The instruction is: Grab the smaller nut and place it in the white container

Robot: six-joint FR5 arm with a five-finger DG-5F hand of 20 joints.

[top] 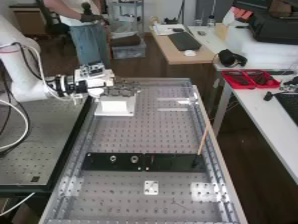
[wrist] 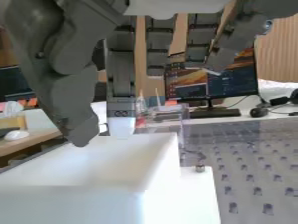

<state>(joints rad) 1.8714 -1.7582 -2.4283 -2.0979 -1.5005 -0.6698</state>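
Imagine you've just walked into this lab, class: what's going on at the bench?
A white robot arm has its robot hand over the white container, fingers open, with a gap between the thumb and the nearest finger. On the flat black bar stand the larger nut and the bearing. The job is to put the smaller nut in the container; whether it is in there, I can't tell.

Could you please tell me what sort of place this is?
Most likely a robotics lab or workshop: a white robot arm carries a dark grey hand, the metal bench is covered in rows of holes, and a computer monitor stands on a desk.
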